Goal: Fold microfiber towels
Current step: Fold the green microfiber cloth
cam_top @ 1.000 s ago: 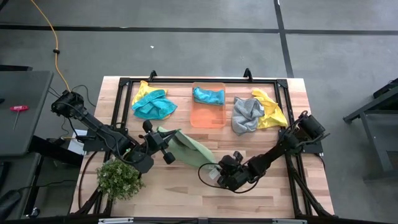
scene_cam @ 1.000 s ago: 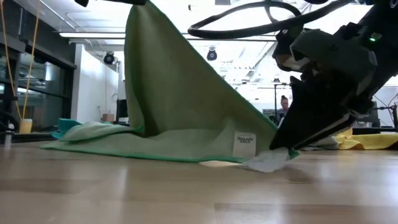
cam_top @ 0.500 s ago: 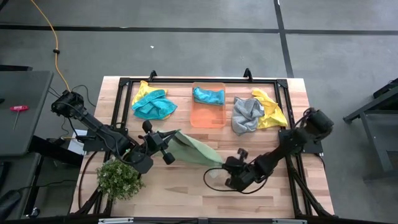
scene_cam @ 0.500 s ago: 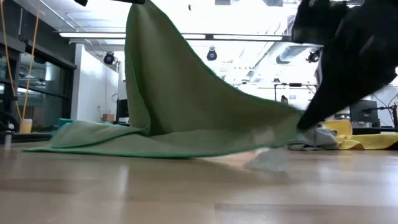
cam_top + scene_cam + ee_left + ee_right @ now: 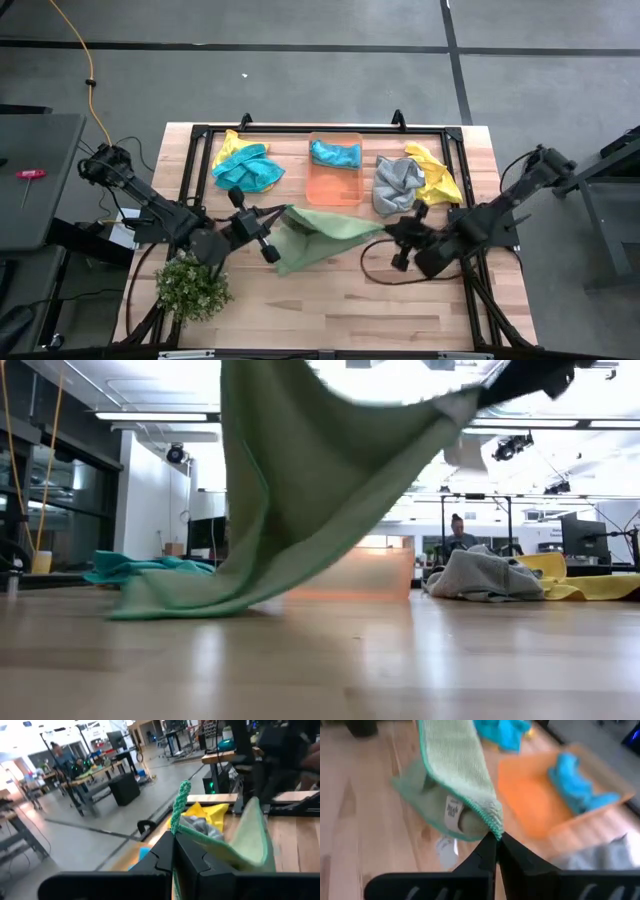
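A light green towel (image 5: 318, 235) with a darker green hem and a small white tag (image 5: 452, 810) is strung between my two grippers above the table's middle. My left gripper (image 5: 272, 226) is shut on its left corner; my right gripper (image 5: 392, 233) is shut on its right corner. The towel's lower part (image 5: 170, 598) trails on the wood. More towels lie at the far side: teal and yellow ones (image 5: 245, 167), a grey one (image 5: 396, 183) and a yellow one (image 5: 435, 175). My left gripper pinches a corner of the green towel at its hemmed edge (image 5: 178, 817) between its two fingers; the hem stands up past the fingertips. The towel is lifted there and falls away to the table. My right gripper pinches another hemmed corner (image 5: 491, 826) between its two fingertips. The corner is lifted clear, and the cloth runs from it in a sagging span toward my left gripper.
An orange translucent bin (image 5: 335, 168) with a teal towel (image 5: 335, 154) in it stands at the far middle. A small bushy green plant (image 5: 190, 285) stands at the near left, close to my left arm. Bare wood lies near the front edge (image 5: 340, 310).
My right gripper has risen from the tabletop and gone toward the table's right and far side, carrying the towel's corner up with it. The towel, which lay with that corner on the wood, is now spread between the two grippers, only its lower left part still down.
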